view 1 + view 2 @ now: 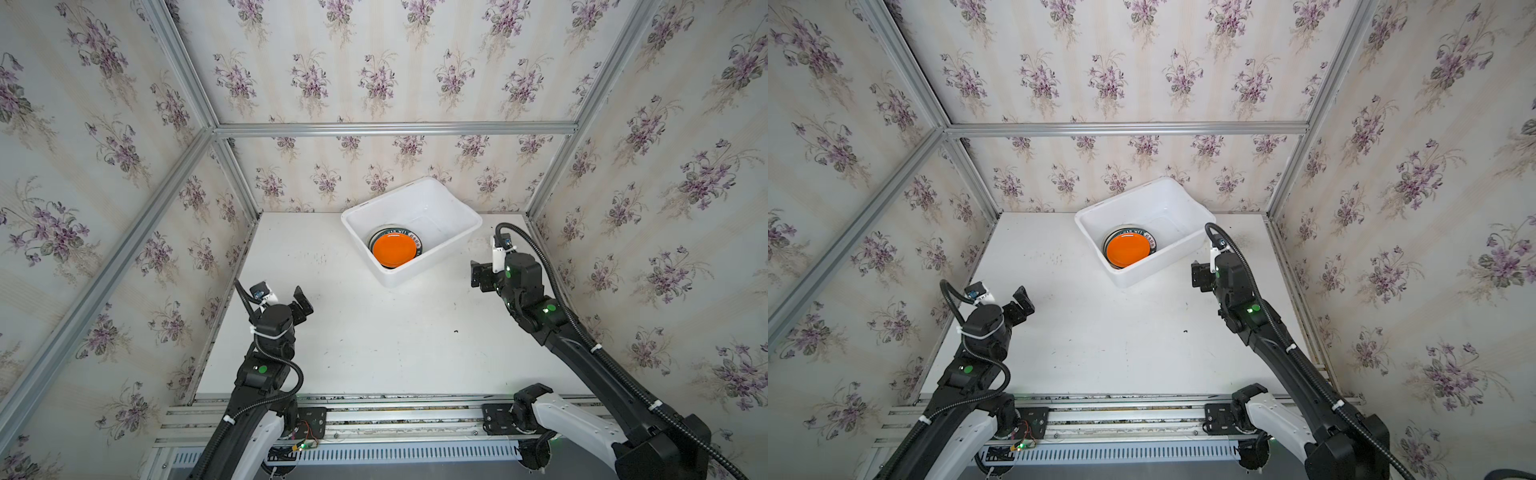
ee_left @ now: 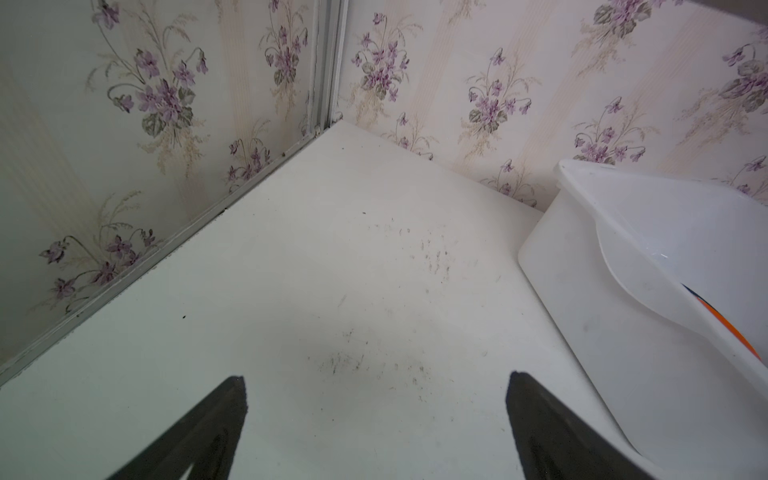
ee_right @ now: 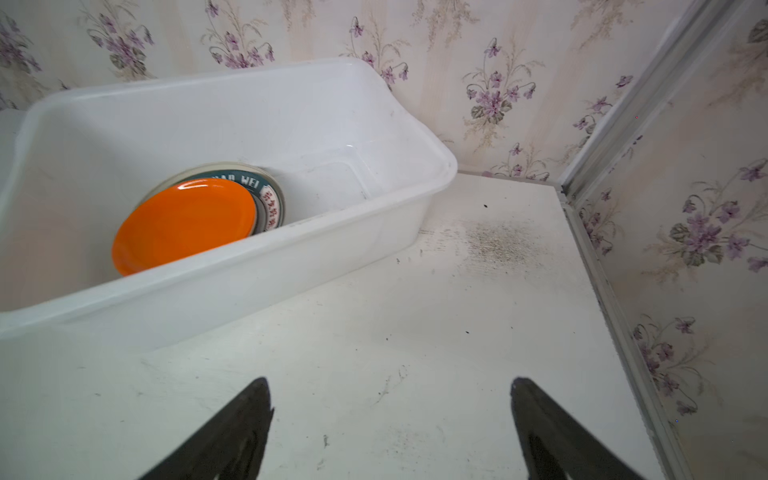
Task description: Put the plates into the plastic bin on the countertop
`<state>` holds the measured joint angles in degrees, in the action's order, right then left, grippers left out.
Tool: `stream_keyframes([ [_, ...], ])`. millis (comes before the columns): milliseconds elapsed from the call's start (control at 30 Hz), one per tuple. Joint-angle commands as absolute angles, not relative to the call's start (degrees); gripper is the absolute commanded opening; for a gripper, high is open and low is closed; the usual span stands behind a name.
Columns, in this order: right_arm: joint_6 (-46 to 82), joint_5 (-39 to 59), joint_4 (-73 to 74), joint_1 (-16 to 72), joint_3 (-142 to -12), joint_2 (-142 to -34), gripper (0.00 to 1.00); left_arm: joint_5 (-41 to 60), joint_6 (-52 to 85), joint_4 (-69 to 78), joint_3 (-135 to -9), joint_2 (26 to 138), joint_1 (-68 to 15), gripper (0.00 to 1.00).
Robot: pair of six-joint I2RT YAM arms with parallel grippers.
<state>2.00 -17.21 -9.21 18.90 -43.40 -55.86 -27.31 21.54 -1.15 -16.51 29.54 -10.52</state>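
Black fingertips (image 2: 224, 415) frame the bottom of each wrist view. The left hand (image 2: 376, 376) is spread wide with only bare, scuffed worktop (image 1: 374, 340) between its fingers, and the right hand (image 3: 390, 380) is just as wide and just as empty. In both top views the two hands hang over the worktop clear of everything, the left well short of the plastic bin (image 1: 390, 276) and the right near its end but not touching it. The plates (image 1: 395, 248) sit as one stack on the bin's floor, pushed towards the end nearer the left arm, and the other half of the floor is bare. An orange plate (image 3: 183, 224) lies on top. Under it shows a white plate with a dark lettered rim (image 3: 266, 195), with a paler rim peeking out behind. How many lie beneath cannot be counted from here. No plate is visible anywhere on the worktop, and neither hand carries one. Judging by that, the placing looks finished, or as good as, with nothing left in sight to pick up.
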Motion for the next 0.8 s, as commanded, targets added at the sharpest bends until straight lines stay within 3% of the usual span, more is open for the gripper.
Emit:
stream_keyframes([
  [0,0.7,-22.22,1.24,18.68,-39.36,-54.76,0.92,-29.11,12.51,13.13,-10.36,26.35,-10.46,0.99],
  [167,1.62,-25.5,10.3,18.56,-30.9,-54.92,0.92,-28.09,8.09,20.93,-4.97,27.0,-10.02,1.0],
  [467,3.24,-31.38,27.41,17.54,-18.16,-54.93,0.92,-23.1,4.48,30.23,-6.41,40.93,-9.15,1.0],
  [767,2.01,-30.98,35.53,13.33,-14.18,-59.86,0.92,-20.3,4.12,41.42,-1.69,42.01,-7.15,1.0],
])
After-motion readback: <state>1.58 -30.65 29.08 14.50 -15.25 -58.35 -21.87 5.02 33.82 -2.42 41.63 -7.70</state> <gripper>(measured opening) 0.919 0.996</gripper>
